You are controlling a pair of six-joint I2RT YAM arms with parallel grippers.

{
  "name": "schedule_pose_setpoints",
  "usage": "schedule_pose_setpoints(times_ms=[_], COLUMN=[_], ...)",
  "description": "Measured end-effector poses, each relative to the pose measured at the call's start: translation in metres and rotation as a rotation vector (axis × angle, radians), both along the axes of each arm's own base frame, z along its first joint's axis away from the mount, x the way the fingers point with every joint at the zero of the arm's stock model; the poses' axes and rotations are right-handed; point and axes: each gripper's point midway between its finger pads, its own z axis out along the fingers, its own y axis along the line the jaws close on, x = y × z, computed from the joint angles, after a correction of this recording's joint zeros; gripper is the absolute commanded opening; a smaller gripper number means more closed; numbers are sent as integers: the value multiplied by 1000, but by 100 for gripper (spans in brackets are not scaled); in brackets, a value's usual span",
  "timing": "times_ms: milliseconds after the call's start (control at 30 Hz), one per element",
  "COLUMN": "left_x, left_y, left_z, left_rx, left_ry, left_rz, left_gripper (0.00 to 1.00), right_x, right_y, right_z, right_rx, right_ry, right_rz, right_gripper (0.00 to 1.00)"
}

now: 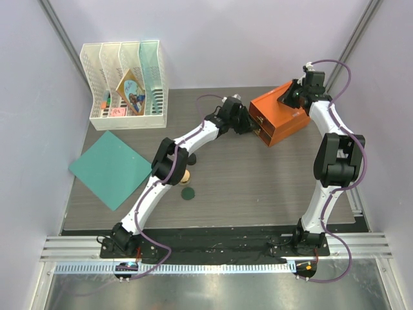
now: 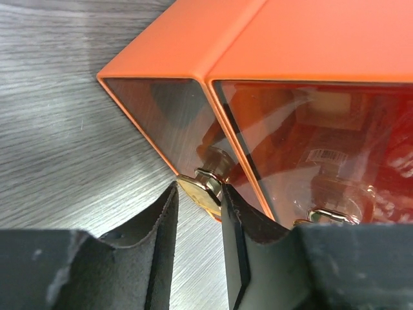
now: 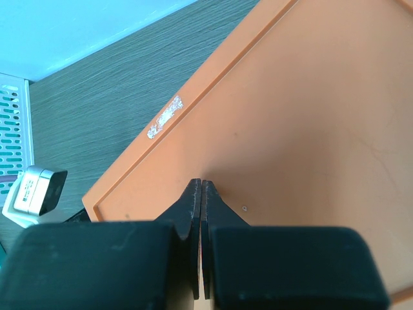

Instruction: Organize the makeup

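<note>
Top external: disc [image 1: 188, 193] far frm L-gripper [image 1: 251, 126].

Orange drawer box [image 1: 279, 119], teal sheet [image 1: 111, 168], dark-green disc [image 1: 188, 193], white perforated rack [image 1: 92, 68], grey wood-grain table [image 1: 258, 187], gold knob [image 2: 201, 186].

The box [image 2: 310, 32] has a smooth matt orange shell — its drawer fronts [image 2: 161, 123] are glossy, see-through tinted plastic, with a shiny brass-coloured metal knob [image 2: 208, 177]. The table [image 2: 58, 129] is matt grey wood grain. The left gripper [image 2: 199, 189] has matt black, rough-grained pads [image 2: 164, 232].

White arms [image 1: 193, 137]; purple cables [image 1: 348, 72]; black fingers [image 2: 164, 239]
</note>
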Motion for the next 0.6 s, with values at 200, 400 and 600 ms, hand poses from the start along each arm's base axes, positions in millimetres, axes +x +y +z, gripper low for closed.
schedule_pose_setpoints(times_ms=[200, 400, 600], left_x=[-1, -5, -16], left_y=[-1, 12, 38], left_z=[1, 1, -1], left_rx=[11, 43, 76], left_ry=[-27, -15, 39], left_rz=[-20, -12, 7], left_gripper=[25, 21, 18], right_x=[0, 0, 0], right_y=[0, 0, 0], right_z=[0, 0, 0], right_rx=[0, 0, 2], right_ry=[0, 0, -2], right_rz=[0, 0, 1], right_gripper=[1, 1, 1])
